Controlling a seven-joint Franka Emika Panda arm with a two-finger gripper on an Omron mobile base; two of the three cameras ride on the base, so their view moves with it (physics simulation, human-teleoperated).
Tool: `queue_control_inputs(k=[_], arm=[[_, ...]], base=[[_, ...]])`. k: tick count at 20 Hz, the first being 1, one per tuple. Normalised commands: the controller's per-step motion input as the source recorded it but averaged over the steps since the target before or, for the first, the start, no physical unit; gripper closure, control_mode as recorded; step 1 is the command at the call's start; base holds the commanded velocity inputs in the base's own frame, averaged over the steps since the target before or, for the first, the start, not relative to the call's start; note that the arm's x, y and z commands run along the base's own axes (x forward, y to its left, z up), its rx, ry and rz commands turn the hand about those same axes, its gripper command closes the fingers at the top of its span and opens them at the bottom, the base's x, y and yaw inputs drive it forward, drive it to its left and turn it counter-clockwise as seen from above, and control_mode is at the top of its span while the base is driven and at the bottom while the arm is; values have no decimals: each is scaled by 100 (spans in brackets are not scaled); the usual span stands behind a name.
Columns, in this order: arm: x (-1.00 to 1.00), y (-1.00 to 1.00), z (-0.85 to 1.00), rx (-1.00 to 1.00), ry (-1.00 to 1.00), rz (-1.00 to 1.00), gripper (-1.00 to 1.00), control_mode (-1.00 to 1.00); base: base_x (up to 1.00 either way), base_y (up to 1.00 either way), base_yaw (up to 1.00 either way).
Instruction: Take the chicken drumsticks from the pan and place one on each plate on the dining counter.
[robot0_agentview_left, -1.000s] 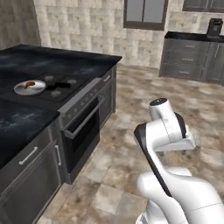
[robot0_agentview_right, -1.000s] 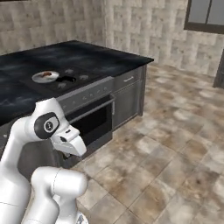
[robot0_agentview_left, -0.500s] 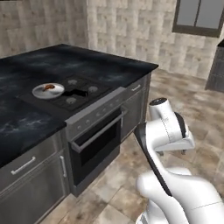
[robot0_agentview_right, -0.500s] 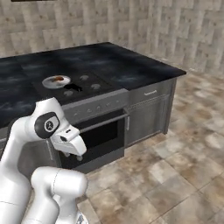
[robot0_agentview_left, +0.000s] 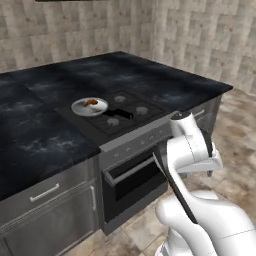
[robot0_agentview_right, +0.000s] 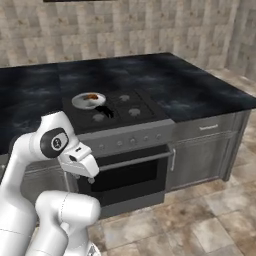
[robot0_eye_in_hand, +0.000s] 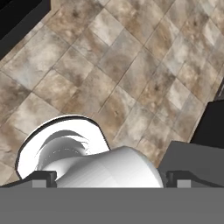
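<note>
The light-grey pan (robot0_agentview_left: 90, 106) sits on the stove's back left burner, its black handle (robot0_agentview_left: 118, 114) pointing toward the front. Reddish-brown chicken drumsticks (robot0_agentview_left: 91, 102) lie in it, too small to tell apart. In the right base view the pan (robot0_agentview_right: 88, 100) holds the same brown meat (robot0_agentview_right: 92, 96). My gripper (robot0_agentview_left: 209, 169) hangs on the folded arm in front of the oven, well below and away from the pan, pointing at the floor. In the hand view the gripper (robot0_eye_in_hand: 111, 177) stands open, with nothing between its fingertips (robot0_eye_in_hand: 43, 177). The plates are out of view.
A black burner top (robot0_agentview_left: 125, 112) is set in a black marble counter (robot0_agentview_left: 30, 135) with grey drawers. The oven door (robot0_agentview_right: 125, 172) faces me under the stove. Brown floor tiles (robot0_agentview_right: 210, 220) spread to the right, and a tiled wall (robot0_agentview_left: 190, 35) stands behind.
The whole picture has shifted: the base has driven and turned, so the stove and pan now sit nearer and more central. The arm keeps its folded pose.
</note>
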Motion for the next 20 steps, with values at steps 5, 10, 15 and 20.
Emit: queue_control_inputs(k=[5, 10, 15, 20], arm=[[0, 0, 0, 0, 0, 0, -100, 100], [0, 0, 0, 0, 0, 0, -100, 100], [0, 0, 0, 0, 0, 0, -100, 100], [0, 0, 0, 0, 0, 0, -100, 100]], base=[[76, -6, 42], [62, -5, 41], [34, -30, 37], [28, -52, 30]])
